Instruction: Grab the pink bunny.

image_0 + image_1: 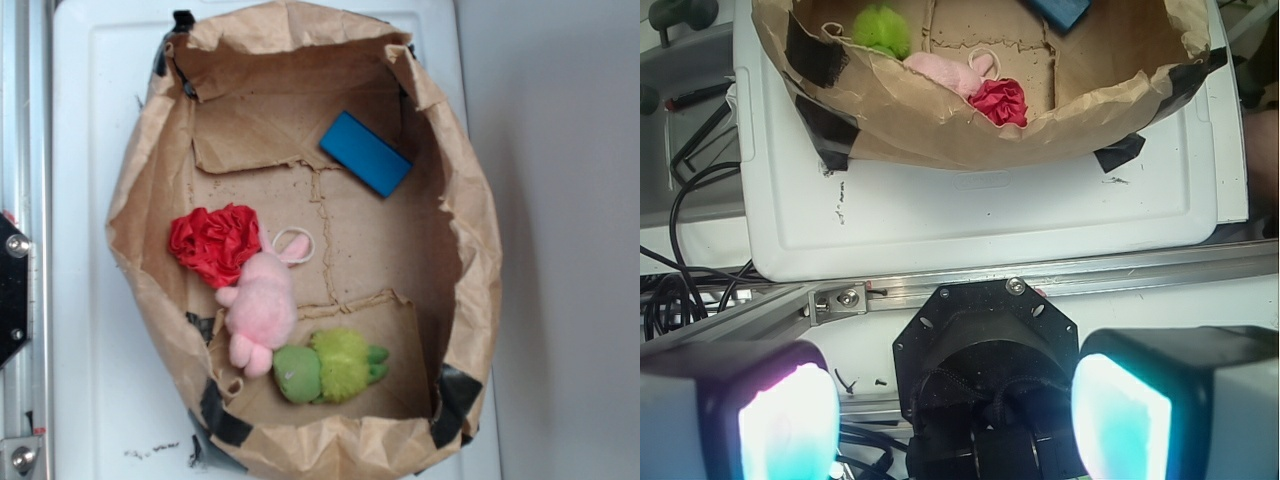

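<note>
White tray (970,215) held the bag (970,130); our gripper (955,415) hung spread outside it. We saw the bunny (945,70) ahead inside, between red ball (1000,100) and green plush (883,30).

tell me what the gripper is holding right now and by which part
Nothing is held. In the wrist view the gripper is open, with empty space between its fingers, far outside the paper bag. The pink bunny lies untouched inside.
</note>
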You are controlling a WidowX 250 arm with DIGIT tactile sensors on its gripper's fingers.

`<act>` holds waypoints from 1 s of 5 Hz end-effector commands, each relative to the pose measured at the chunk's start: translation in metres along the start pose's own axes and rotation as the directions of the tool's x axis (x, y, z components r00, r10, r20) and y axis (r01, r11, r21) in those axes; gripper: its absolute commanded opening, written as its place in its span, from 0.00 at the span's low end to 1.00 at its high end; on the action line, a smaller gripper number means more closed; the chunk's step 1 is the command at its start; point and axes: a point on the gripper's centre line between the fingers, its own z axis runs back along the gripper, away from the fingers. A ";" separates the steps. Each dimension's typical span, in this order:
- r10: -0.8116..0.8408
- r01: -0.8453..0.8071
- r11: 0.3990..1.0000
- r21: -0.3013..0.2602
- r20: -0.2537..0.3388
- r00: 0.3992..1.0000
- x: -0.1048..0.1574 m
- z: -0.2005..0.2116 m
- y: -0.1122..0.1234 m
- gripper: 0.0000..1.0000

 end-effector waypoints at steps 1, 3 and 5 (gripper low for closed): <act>0.000 0.000 1.000 0.000 0.000 1.000 0.000 0.000 0.000 1.00; 0.002 -0.004 0.999 0.042 0.035 0.999 0.089 -0.026 0.051 1.00; -0.115 0.105 0.978 0.180 0.043 0.992 0.165 -0.081 0.083 1.00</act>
